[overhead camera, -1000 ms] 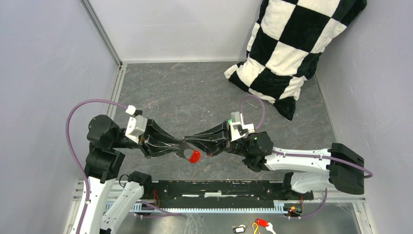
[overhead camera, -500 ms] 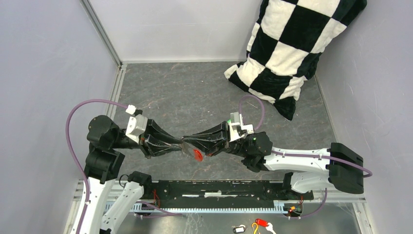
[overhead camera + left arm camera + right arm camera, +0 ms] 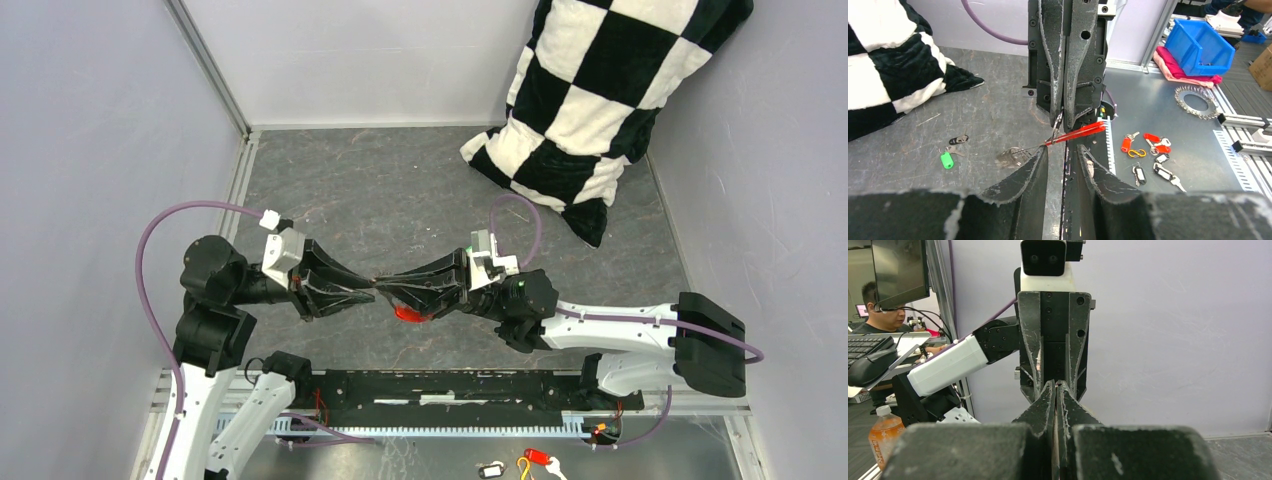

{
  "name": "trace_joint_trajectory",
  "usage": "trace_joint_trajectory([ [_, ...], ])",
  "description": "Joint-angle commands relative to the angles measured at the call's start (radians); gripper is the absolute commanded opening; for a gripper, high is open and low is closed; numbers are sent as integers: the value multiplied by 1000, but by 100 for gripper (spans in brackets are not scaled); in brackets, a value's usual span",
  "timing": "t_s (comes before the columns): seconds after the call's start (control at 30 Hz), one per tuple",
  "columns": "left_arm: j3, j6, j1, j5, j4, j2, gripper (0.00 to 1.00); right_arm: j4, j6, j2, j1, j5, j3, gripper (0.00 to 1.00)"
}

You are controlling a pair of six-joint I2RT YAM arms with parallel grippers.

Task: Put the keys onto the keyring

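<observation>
Two lay unthreaded, green key (image 3: 947,160) and dark key (image 3: 958,139); we saw red key (image 3: 1075,134) hanging at our pressed-together right gripper (image 3: 1060,117), left gripper's (image 3: 1062,148) grip unclear tbh.

Too fine to trace
Below the right pincer (image 3: 1063,123), the thin silvery metal keyring (image 3: 1055,132) is a blur; its join to the long red plastic key (image 3: 1075,135) is hidden.

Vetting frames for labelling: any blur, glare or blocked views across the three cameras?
Top external: even light, sharp, soft shadows; the red key is tiny where the tools meet. Left wrist: own left tool blurs the foreground, key crisp. Right wrist: own right tool fills the bottom, soft; key hidden.
</observation>
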Motion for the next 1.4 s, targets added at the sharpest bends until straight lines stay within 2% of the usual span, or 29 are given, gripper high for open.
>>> trace_joint_trajectory([
  [0.0, 7, -39, 3, -71, 25, 18, 34, 12, 4, 4, 24, -66, 44, 1],
  [0.33, 27, -93, 3, -56, 31, 42, 33, -1, 11, 4, 24, -91, 46, 1],
  [0.7, 52, -111, 3, 128, 47, 28, 34, -82, -45, -29, 24, -23, 31, 1],
  [1.13, 80, -64, 3, 81, -4, 25, 34, -186, -130, -86, 24, 14, -3, 1],
  [1.2, 75, -41, 3, 84, -18, 19, 30, -191, -137, -96, 24, 20, -7, 1],
  [1.3, 66, 4, 3, 84, -50, 13, 18, -202, -141, -101, 23, 15, -4, 1],
  [1.37, 65, 8, 3, 95, -50, 13, 15, -204, -140, -103, 24, 14, -4, 1],
])
